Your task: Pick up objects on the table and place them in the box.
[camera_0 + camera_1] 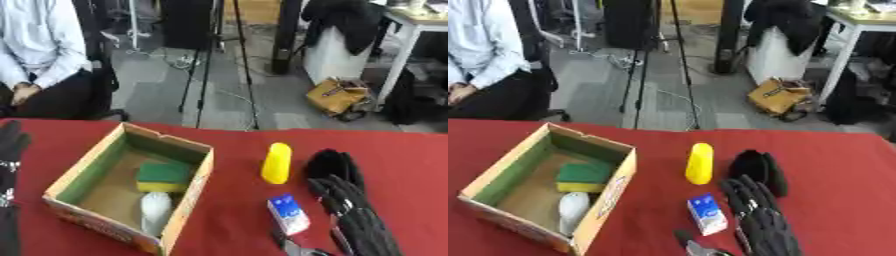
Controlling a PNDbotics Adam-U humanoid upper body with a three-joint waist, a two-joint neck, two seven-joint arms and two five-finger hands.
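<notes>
- Three things wait on the red table (227, 235): one yellow cup standing beside the box (188, 202), one black object by the right hand, and one small blue-and-white carton (288, 214) nearer the front edge.
- Two things already lie in the box: one green-and-yellow sponge (163, 177) and one white object (156, 212).
- The cup looks light, stiff and smooth, so it may tip; a hold across its middle seems best.
- The carton looks light and crushable; take its long sides.
- The right hand (756, 207) hovers beside the cup and carton with straight fingers, holding nothing.
- The left hand (12, 140) hangs at the left edge, relaxed and empty.
</notes>
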